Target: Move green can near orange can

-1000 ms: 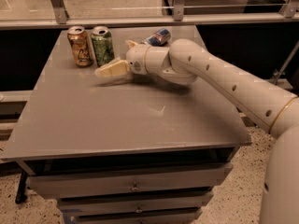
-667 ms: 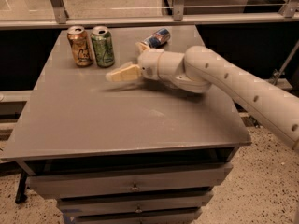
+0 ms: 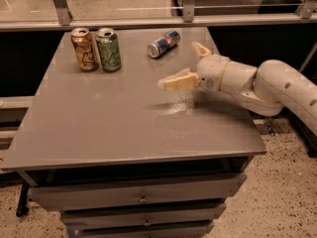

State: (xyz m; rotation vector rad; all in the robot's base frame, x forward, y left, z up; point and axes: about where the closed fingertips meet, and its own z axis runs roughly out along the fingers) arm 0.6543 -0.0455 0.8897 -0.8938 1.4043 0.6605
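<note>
The green can [image 3: 108, 49] stands upright at the table's back left, right beside the orange can [image 3: 84, 48], which stands just to its left. The two are nearly touching. My gripper [image 3: 178, 65] hovers above the right middle of the table, well to the right of both cans. It is open and empty, with one finger [image 3: 178, 82] pointing left and the other [image 3: 200, 49] pointing up and back.
A blue-and-silver can [image 3: 163, 43] lies on its side at the back of the grey table [image 3: 109, 128], between the cans and my gripper. Drawers sit under the tabletop. A rail and glass panel run behind the table.
My gripper has drawn back to the right, away from the green can, with nothing in it. The cans have not moved.
</note>
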